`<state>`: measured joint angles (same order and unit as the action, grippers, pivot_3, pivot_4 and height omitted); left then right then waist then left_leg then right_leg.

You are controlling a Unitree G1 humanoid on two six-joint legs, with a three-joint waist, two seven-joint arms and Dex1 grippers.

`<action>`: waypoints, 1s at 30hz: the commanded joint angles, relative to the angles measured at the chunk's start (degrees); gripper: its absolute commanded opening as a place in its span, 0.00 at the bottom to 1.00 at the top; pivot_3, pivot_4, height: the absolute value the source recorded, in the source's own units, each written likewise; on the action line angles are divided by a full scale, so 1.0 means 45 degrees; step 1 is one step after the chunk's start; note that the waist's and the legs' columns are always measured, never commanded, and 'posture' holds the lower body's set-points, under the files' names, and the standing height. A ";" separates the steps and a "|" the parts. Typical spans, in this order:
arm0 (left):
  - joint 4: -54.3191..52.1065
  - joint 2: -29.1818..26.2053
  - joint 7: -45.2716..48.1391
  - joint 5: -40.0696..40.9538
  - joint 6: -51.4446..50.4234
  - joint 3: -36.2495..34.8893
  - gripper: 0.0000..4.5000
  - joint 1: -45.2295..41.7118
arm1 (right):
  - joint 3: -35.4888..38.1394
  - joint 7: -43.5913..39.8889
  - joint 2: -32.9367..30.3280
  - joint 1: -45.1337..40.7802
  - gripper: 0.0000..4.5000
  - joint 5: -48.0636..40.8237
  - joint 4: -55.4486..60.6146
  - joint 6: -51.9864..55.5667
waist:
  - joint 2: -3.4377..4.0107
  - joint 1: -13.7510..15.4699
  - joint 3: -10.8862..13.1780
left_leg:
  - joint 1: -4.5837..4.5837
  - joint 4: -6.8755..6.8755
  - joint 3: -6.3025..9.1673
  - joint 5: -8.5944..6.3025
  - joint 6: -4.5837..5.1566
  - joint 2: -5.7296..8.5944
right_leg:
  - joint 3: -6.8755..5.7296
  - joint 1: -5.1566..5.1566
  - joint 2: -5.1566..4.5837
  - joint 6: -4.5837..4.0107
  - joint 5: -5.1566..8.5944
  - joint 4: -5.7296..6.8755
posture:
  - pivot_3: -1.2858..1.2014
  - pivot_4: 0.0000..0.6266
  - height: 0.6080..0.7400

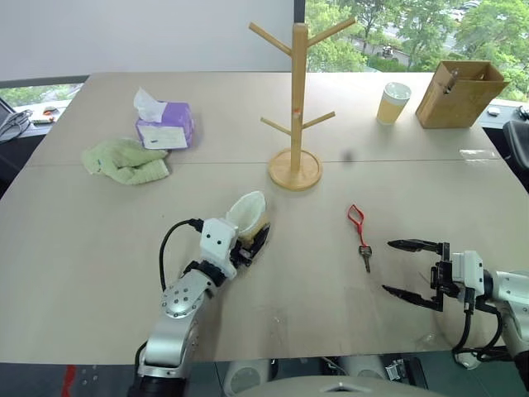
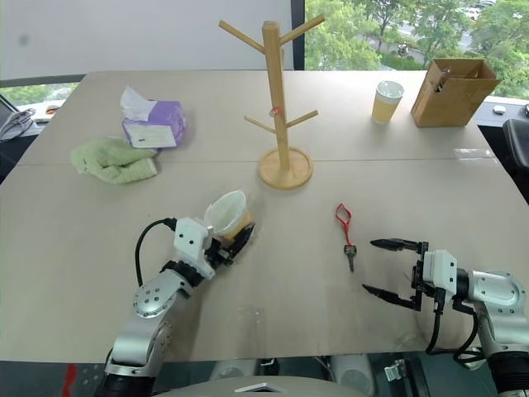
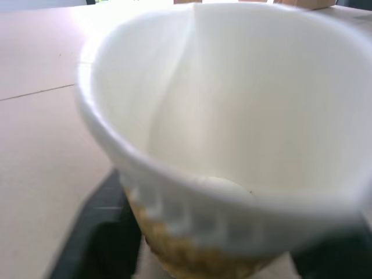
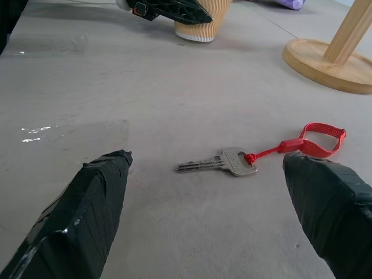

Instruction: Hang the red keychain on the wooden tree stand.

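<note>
My left gripper (image 1: 254, 237) is clamped on a paper cup (image 1: 248, 215), tipped so its white mouth faces up and away from me; in the left wrist view the cup's inside (image 3: 244, 104) looks bare and white, with a ribbed tan sleeve lower down. A second cup (image 1: 394, 102) with a pale lid stands upright at the far right of the table (image 1: 99, 248), beside a brown cardboard box (image 1: 459, 93) with an open top; I can't tell what is inside either. My left arm reaches forward and slightly inward, low over the table. My right gripper (image 1: 405, 269) points toward the left, fingers (image 4: 87, 209) spread wide and holding nothing. The keychain (image 1: 359, 228) lies flat on the table just beyond those fingers: a thin red strap loop tied to a silver metal key. The stand (image 1: 297, 99) is upright further back, a pale wooden post with slanted pegs on a round disc base, well apart from the keychain. A purple tissue pack (image 1: 168, 124) and a crumpled green cloth (image 1: 126, 160) sit at the far left.
</note>
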<state>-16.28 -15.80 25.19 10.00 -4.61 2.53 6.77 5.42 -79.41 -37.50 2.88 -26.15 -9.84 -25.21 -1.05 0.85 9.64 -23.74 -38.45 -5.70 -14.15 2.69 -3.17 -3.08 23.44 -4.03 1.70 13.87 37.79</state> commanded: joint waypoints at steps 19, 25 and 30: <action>-0.1380 0.2055 -0.7829 -0.0140 -0.1523 -0.6336 0.42 -0.2569 | -0.0012 -0.0103 0.0139 -0.0616 1.00 0.0024 -0.0164 -0.0280 | -0.0010 -0.0001 -0.0002 | -0.0001 -0.0004 0.0006 0.0002 -0.0002 0.0003 | -0.0003 -0.0004 0.0003 0.0004 -0.0003 0.0007 | 0.52 0.24 1.00; 0.0031 0.1044 -0.9014 -0.0370 -0.2312 -0.8019 0.42 -0.3262 | -0.0207 -0.0161 0.0267 -0.1038 1.00 0.0091 -0.0359 -0.0228 | -0.0016 -0.0003 -0.0003 | 0.0002 -0.0008 0.0004 0.0004 -0.0006 0.0005 | -0.0005 -0.0005 0.0003 0.0005 -0.0003 0.0013 | 0.52 0.24 1.00; 0.1766 -0.0142 -0.9502 -0.0272 -0.2451 -0.9079 0.42 -0.4005 | -0.0239 -0.0252 0.0328 -0.1235 1.00 0.0118 -0.0532 -0.0265 | -0.0030 0.0003 -0.0007 | -0.0001 -0.0012 0.0007 0.0033 -0.0055 0.0004 | -0.0013 -0.0007 0.0001 0.0005 -0.0003 0.0014 | 0.52 0.24 1.00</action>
<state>-9.64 -14.61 -16.58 9.06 -16.04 -36.24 -10.00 4.16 -80.23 -35.99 -2.04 -25.20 -12.54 -25.39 -1.18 0.87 9.61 -23.74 -38.50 -5.68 -14.00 2.44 -3.16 -3.14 23.41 -4.03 1.73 13.85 37.86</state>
